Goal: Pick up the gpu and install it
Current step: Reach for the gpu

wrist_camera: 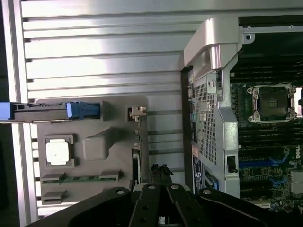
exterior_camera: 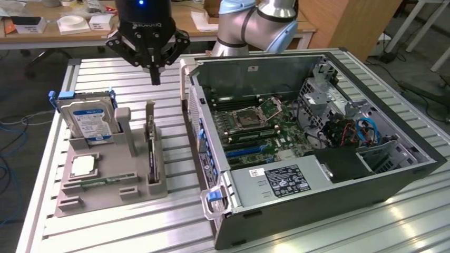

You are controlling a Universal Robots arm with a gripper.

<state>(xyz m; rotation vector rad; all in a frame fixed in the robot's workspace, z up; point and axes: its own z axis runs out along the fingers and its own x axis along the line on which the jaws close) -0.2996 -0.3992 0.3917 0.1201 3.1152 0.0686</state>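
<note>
1. The bench point(exterior_camera: 105, 74) is carrying an open computer case point(exterior_camera: 414, 158) and a gray holder point(exterior_camera: 134, 192) beside it.
2. The case is lying on its side, showing a motherboard point(exterior_camera: 253, 126) inside.
3. The holder is keeping a hard drive point(exterior_camera: 88, 124) upright, a processor chip point(exterior_camera: 83, 165) flat, a memory strip point(exterior_camera: 95, 183), and the gpu point(exterior_camera: 151, 139) standing on edge in its slot.
4. The tool point(exterior_camera: 155, 79) is hovering above, near one end of the gpu, fingers pressed together, gripping nothing.

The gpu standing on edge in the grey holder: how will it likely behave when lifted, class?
Probably stiff: the gpu is a thin flat board. Likely to tip once freed, since only the grey holder keeps it on edge. Its narrow edge may twist in a grip.
</note>
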